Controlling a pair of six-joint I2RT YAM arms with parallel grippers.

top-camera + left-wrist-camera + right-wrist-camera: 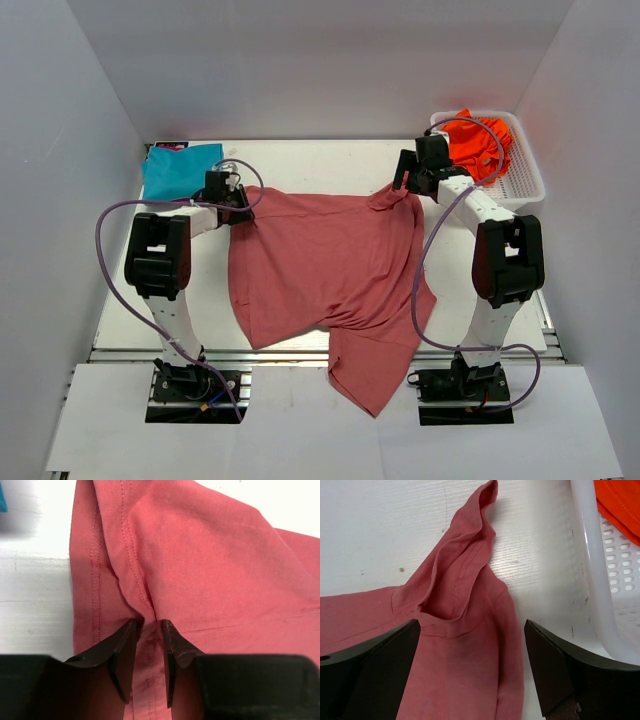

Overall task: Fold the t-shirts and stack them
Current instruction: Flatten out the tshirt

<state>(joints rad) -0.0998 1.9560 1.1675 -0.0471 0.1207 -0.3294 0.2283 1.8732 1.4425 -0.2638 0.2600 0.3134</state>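
Salmon-red cloth t-shirt (330,265) sprawls unfolded across the white bench (330,165), hem spilling off at six o'clock. Left jaws pinch its ten o'clock edge; right jaws gape over the two o'clock sleeve. Teal t-shirt (180,168) at eleven looks folded; crumpled orange t-shirt (480,142) waits in the white mesh basket (530,190).

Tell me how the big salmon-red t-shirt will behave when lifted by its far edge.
Probably floppy: the salmon-red cloth t-shirt lies wrinkled and sags over the near edge of the white table. It likely bunches where pinched: a ridge puckers in the left gripper. Its far right corner would probably droop, since the right gripper stands open over it.
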